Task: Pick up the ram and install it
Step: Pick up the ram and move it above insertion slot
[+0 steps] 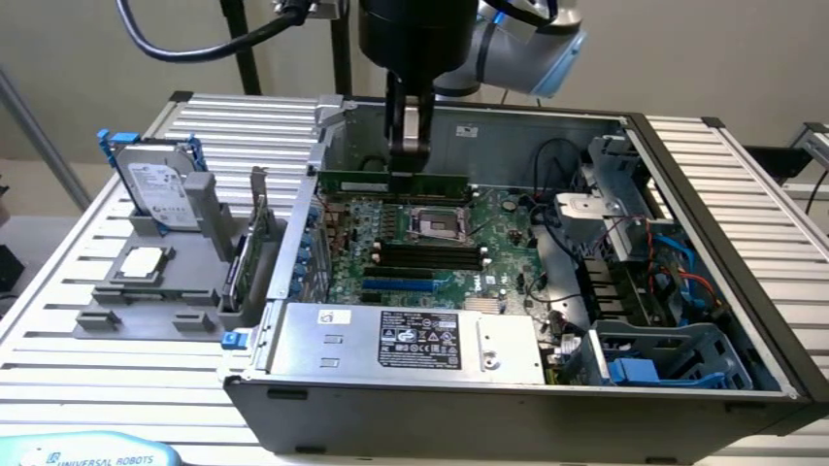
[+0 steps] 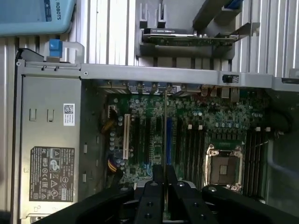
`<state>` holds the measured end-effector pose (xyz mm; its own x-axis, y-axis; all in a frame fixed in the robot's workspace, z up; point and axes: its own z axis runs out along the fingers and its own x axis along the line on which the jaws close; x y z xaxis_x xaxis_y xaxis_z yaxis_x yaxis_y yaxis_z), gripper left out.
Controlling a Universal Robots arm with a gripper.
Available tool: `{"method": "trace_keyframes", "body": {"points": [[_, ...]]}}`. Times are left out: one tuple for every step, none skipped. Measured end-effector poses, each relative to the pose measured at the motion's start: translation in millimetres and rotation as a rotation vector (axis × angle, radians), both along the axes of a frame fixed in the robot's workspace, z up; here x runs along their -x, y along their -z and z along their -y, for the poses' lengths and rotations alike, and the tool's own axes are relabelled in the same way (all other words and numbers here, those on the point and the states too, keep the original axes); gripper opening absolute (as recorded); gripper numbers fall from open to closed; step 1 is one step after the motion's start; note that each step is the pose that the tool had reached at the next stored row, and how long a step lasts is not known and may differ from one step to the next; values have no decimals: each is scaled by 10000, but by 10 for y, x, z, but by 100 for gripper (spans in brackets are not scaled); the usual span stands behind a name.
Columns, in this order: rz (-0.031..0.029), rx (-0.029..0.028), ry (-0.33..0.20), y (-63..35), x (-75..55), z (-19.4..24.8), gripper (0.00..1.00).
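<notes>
While it hangs over the motherboard (image 1: pixel 508 260), eleven o'clock from the processor socket (image 1: pixel 434 222) in the exterior view, the gripper (image 1: pixel 406 163) clamps the ram (image 1: pixel 352 182).

"UNIVERSAL ROBOTS" on blue housing (image 1: pixel 91 454); power supply sticker (image 1: pixel 421 342) print seemingly too small to read.

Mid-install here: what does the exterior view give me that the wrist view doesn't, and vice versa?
Exterior view: the hard drive and processor chip on the grey rack outside the case, and the ram broadside above the motherboard. Wrist view: the ram edge-on, a thin line over the board's slots. Both: the gripper, jaws shut on the ram, the processor socket and the power supply.
</notes>
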<state>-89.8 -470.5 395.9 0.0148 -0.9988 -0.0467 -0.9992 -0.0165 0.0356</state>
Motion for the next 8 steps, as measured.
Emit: {"method": "trace_keyframes", "body": {"points": [[0,1,1,15,-31,-30,13],[0,1,1,33,-59,-64,13],[0,0,1,51,-84,-98,13],[0,1,1,68,-106,-133,13],[0,1,2,85,-125,-168,13],[0,1,2,103,-142,-204,13],[0,1,3,121,-157,-242,13],[0,0,1,140,-171,-279,13]]}}
